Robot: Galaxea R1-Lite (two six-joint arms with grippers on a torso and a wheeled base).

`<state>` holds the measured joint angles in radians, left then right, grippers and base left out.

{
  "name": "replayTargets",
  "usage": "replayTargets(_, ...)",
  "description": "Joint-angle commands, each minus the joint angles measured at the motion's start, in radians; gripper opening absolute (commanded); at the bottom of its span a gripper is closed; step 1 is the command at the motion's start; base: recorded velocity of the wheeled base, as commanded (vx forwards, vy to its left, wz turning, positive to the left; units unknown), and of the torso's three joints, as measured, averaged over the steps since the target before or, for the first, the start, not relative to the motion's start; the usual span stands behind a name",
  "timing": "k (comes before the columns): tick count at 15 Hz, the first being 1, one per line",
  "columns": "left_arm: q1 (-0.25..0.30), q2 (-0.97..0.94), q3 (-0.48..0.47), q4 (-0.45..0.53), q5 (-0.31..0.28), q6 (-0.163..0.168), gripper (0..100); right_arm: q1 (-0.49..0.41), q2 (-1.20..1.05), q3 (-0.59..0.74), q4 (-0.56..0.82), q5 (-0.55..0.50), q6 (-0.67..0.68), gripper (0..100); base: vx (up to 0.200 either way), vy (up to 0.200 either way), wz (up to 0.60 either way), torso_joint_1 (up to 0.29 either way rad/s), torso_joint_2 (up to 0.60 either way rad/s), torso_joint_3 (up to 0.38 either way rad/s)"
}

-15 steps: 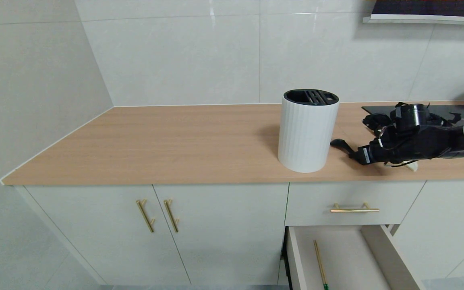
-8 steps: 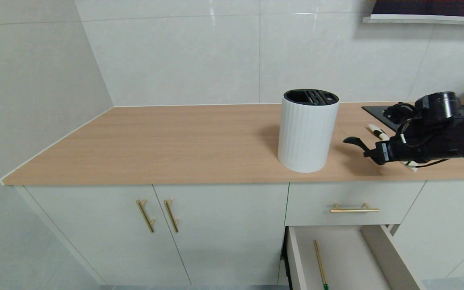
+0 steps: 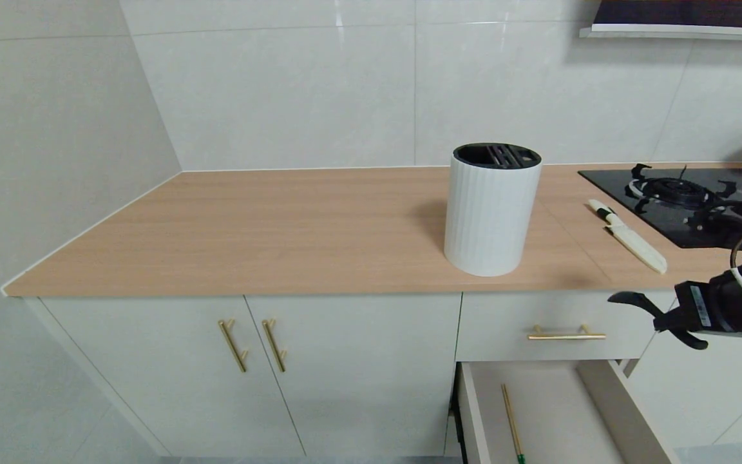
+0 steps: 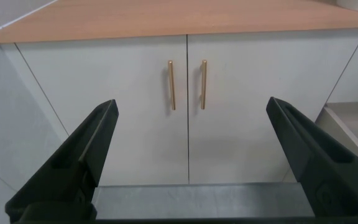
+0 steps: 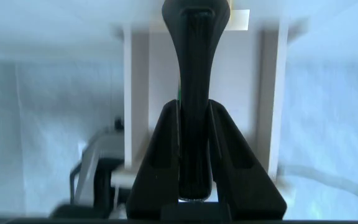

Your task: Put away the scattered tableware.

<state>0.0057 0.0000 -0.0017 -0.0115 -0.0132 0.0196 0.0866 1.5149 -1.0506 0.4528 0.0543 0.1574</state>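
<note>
— How far has it got with the tidying, do you reckon?

— Start nearest us. The open drawer [image 3: 474,412] has one chopstick [image 3: 511,419] lying along its floor, so I'd call that piece put away. The right gripper [image 3: 632,301] hangs out in front of the cabinets, above the drawer and just below the edge of the counter [image 3: 281,225]. Its arm comes in level from the right, fingers pointing left.

— Carrying anything?

— In its own wrist view the two fingers are closed on a dark, bar-like utensil.

— And the other arm?

— The left gripper [image 4: 191,112] sits low, facing the cabinet doors [image 4: 185,143], with its fingers spread wide and nothing in them.

— So what's left?

— The knife [image 3: 628,236]. It lies flat on the counter between the white holder [image 3: 490,212] and the hob [image 3: 680,193], touching neither. My guess is that comes after the dark utensil goes in the drawer. The right arm would have to rise over the edge, part its fingers and take the knife by the handle. Then it would tip the blade down and feed it into a slot in the holder's black top. Those slots look narrow, so lining up will matter.
</note>
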Motion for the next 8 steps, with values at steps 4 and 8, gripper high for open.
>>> replayTargets(4,0.0,0.0,0.0,-0.001,0.001,0.0,100,0.081,-0.018,0.162,-0.052,-0.044,0.059,0,0.0,0.0,0.0,-0.024,0.06,0.04)
replayTargets(8,0.0,0.0,0.0,-0.001,-0.001,0.0,100,0.082,0.034,0.199,-0.092,-0.051,0.057,0,0.0,0.0,0.0,-0.15,0.42,0.262)
